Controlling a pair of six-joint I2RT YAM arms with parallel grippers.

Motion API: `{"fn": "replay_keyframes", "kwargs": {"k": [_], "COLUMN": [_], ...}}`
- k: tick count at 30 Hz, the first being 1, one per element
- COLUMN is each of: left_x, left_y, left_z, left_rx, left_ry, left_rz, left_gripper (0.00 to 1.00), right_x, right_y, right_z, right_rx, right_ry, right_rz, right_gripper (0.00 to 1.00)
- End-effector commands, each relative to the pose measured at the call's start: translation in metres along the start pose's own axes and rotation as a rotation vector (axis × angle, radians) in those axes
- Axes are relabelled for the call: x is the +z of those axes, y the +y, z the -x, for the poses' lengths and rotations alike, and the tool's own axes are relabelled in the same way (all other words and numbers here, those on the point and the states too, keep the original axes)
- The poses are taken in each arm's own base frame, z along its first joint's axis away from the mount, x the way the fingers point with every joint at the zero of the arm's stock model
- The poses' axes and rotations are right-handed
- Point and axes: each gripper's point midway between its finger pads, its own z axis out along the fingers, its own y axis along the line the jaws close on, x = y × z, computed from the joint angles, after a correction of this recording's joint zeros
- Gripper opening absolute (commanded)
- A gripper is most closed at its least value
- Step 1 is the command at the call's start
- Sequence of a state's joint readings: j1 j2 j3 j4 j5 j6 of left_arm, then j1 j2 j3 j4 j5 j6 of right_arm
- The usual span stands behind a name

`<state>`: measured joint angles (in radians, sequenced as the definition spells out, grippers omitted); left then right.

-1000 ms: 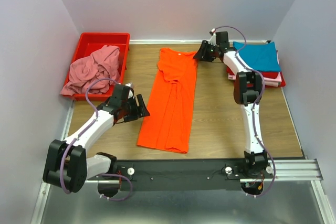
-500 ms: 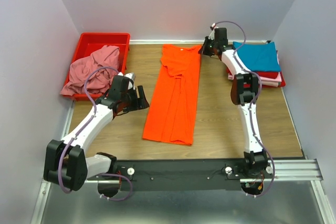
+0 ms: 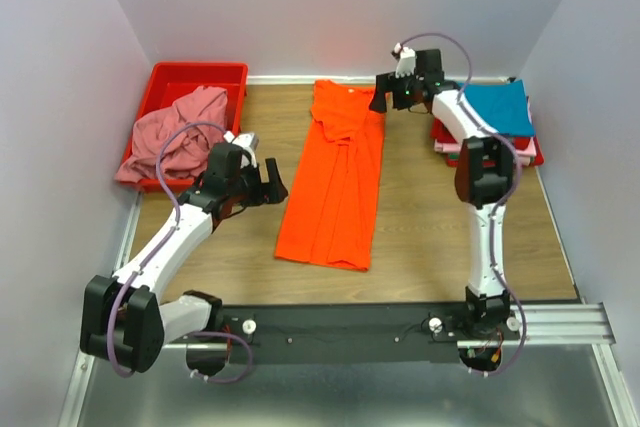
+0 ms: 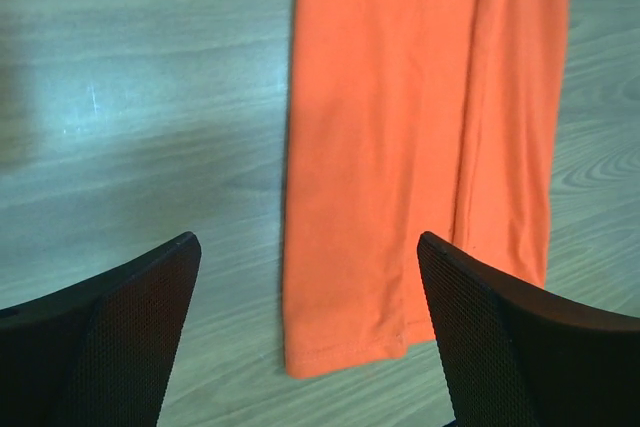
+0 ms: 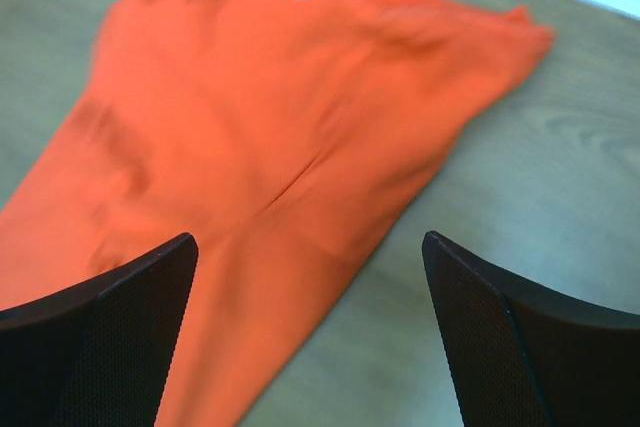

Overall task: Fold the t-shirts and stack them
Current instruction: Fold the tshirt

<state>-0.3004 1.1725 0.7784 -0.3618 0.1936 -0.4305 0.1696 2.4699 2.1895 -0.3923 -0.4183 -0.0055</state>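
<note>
A bright orange t-shirt (image 3: 335,182) lies flat on the wooden table, folded into a long narrow strip with its collar toward the back wall. My left gripper (image 3: 272,185) is open beside the strip's left edge; the left wrist view shows the hem corner (image 4: 345,347) between my open left gripper (image 4: 308,247) jaws, untouched. My right gripper (image 3: 385,97) is open just over the collar end, and the shoulder cloth (image 5: 260,117) lies below my right gripper (image 5: 310,242), not held. A dusty pink t-shirt (image 3: 180,132) is crumpled in the bin. Folded teal (image 3: 495,107), pale pink (image 3: 500,154) and red (image 3: 537,154) t-shirts are stacked at the right.
The red plastic bin (image 3: 197,69) sits at the back left corner. The folded stack lies against the right wall. White walls close in the table on three sides, and a metal rail (image 3: 560,322) with both arm bases runs along the near edge.
The orange t-shirt has slid right and toward the back wall. My right gripper, which had closed at the collar end, has opened and let go. My left gripper has moved back and opened wider.
</note>
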Motion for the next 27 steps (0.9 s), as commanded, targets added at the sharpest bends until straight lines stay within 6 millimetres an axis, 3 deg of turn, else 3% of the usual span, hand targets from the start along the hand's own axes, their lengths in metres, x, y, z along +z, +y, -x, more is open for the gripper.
{"fn": "replay_keyframes", "kwargs": {"k": [1,3,4,5,7,8,10,11,13,14,16,17,18,22,27], "left_x": [-0.001,-0.001,0.000,-0.001,-0.002,-0.003,-0.004,-0.008,-0.009,-0.010,-0.013,-0.015,-0.016,-0.022,-0.022], "left_y": [-0.009,-0.012,-0.012,-0.010,-0.009,-0.008,-0.010,-0.019,-0.026,-0.028,-0.037,-0.041,-0.038,-0.047,-0.049], "left_z": [0.006,0.000,-0.003,-0.011,-0.017,-0.024,-0.038,-0.040,-0.048,-0.056,-0.067,-0.074,-0.075,-0.097,-0.107], "left_rx": [-0.034,-0.074,-0.088,-0.128,-0.162,-0.187,-0.211,-0.221,-0.236,-0.241,-0.254,-0.277,-0.277,-0.375,-0.453], "left_ry": [-0.070,-0.065,-0.063,-0.053,-0.052,-0.044,-0.013,-0.015,-0.002,0.015,0.045,0.057,0.046,0.084,0.086], "left_rz": [-0.087,-0.116,-0.123,-0.120,-0.121,-0.122,-0.128,-0.152,-0.175,-0.185,-0.202,-0.209,-0.198,-0.191,-0.163], "left_gripper": [0.98,0.98,0.98,0.97,0.95,0.93,0.90,0.90,0.88,0.87,0.86,0.86,0.84,0.81,0.82], "right_x": [-0.081,-0.099,-0.101,-0.120,-0.134,-0.137,-0.162,-0.179,-0.191,-0.198,-0.216,-0.223,-0.224,-0.228,-0.232], "right_y": [0.084,0.109,0.116,0.130,0.153,0.157,0.182,0.189,0.210,0.213,0.235,0.243,0.243,0.240,0.243], "right_z": [0.035,0.024,-0.011,-0.005,-0.028,-0.057,-0.074,-0.098,-0.128,-0.157,-0.181,-0.205,-0.218,-0.241,-0.256], "right_rx": [-0.281,-0.398,-0.401,-0.456,-0.466,-0.457,-0.555,-0.629,-0.712,-0.743,-0.829,-0.867,-0.864,-0.864,-0.894], "right_ry": [-0.064,-0.059,0.002,-0.029,-0.008,0.041,0.051,0.096,0.158,0.211,0.226,0.259,0.285,0.318,0.311], "right_rz": [0.176,0.214,0.259,0.285,0.376,0.413,0.487,0.529,0.577,0.608,0.652,0.681,0.691,0.669,0.680], "right_gripper": [1.00,1.00,1.00,1.00,1.00,1.00,1.00,1.00,1.00,1.00,1.00,1.00,1.00,1.00,1.00]}}
